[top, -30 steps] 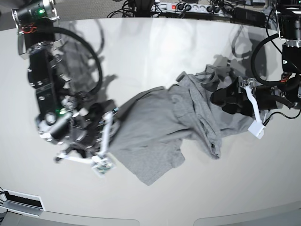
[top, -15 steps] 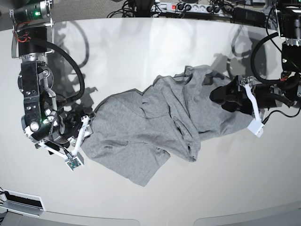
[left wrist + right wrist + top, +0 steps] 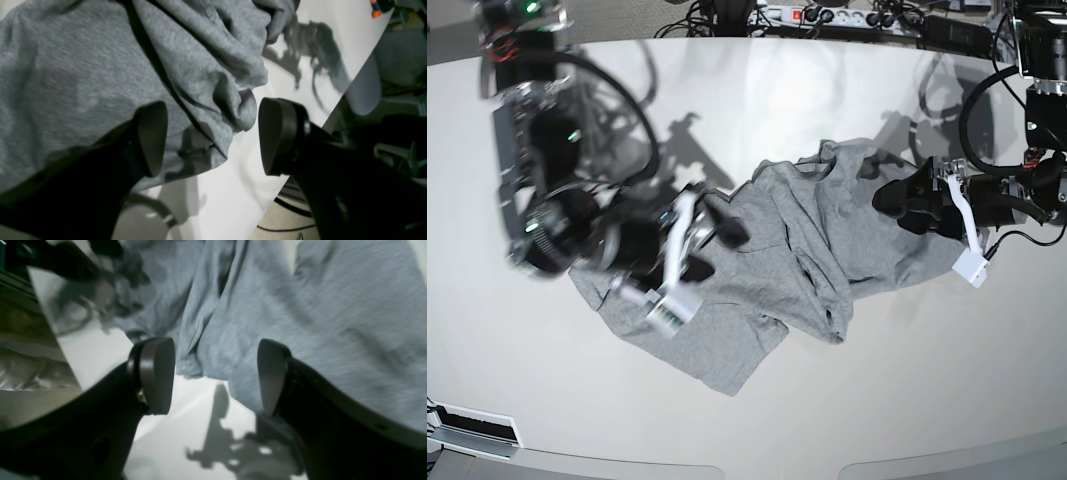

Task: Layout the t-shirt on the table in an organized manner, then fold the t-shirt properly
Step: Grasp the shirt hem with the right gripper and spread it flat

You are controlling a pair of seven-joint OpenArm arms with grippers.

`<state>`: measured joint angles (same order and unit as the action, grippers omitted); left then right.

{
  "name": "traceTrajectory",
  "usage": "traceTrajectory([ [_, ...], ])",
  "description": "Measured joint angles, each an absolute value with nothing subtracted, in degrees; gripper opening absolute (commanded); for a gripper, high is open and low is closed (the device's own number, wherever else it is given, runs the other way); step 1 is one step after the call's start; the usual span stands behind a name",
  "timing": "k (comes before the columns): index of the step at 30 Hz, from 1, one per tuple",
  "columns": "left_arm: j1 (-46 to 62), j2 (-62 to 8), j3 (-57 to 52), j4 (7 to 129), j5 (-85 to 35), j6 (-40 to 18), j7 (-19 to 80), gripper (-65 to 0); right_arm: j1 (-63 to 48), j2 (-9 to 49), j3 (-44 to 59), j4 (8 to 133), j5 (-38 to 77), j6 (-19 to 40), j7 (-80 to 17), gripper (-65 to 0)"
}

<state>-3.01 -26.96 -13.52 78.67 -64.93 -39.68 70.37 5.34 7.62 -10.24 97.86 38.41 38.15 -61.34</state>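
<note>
The heather-grey t-shirt (image 3: 797, 240) lies crumpled and partly spread on the white table (image 3: 757, 100), with folds running through its middle. My right gripper (image 3: 712, 245) hovers over the shirt's left half. In the right wrist view it (image 3: 213, 376) is open with nothing between its fingers, and the shirt (image 3: 300, 306) and bare table (image 3: 186, 426) lie below. My left gripper (image 3: 897, 205) sits at the shirt's right end. Seen from the left wrist, it (image 3: 213, 140) is open over a bunched fold of the shirt (image 3: 83, 76) near its edge.
A power strip with cables (image 3: 827, 15) runs along the table's far edge. The table's edge (image 3: 300, 160) lies close beside my left gripper, with floor and cables beyond it. A small device (image 3: 472, 425) sits at the front left corner.
My right gripper dragged the shirt's left side leftward, opened and let it go, then swung back right over the shirt. The shirt now lies wider. The left arm stayed put.
</note>
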Motion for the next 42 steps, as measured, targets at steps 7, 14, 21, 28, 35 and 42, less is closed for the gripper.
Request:
traceTrajectory([
  [7,-2.55,-26.96,-13.52,78.67,-64.88,-39.68,70.39,-22.0,1.52,4.91,-17.61,91.39,21.67,30.15,-51.53,-24.8],
  [14,-2.55,-26.96,-13.52,78.67,-64.93,-39.68,70.30,-22.0,1.34,4.89,-24.23,82.21,5.67,17.98,-43.46,-29.5],
  [21,-2.55,-26.96,-13.52,78.67,-64.90,-39.68,70.11,-22.0,4.05,4.89,-24.77,81.58,4.01,16.03,-48.25,-65.0],
  [28,-2.55,-26.96,-13.52,78.67,-65.08,-39.68,70.11,-22.0,5.91,4.91,-24.77,81.62,9.41,20.82,-49.93,-40.9],
  [35,-2.55,-26.96,-13.52,78.67,-65.10,-39.68,70.11,-22.0,5.26,4.71,-24.93,81.62,7.73,16.62,-44.42,-47.7],
  [42,-2.55,-26.96,-13.52,78.67,-65.10,-39.68,70.11,-22.0,5.56,4.60,-24.93,81.82,0.38,16.10,-47.81,-65.0],
])
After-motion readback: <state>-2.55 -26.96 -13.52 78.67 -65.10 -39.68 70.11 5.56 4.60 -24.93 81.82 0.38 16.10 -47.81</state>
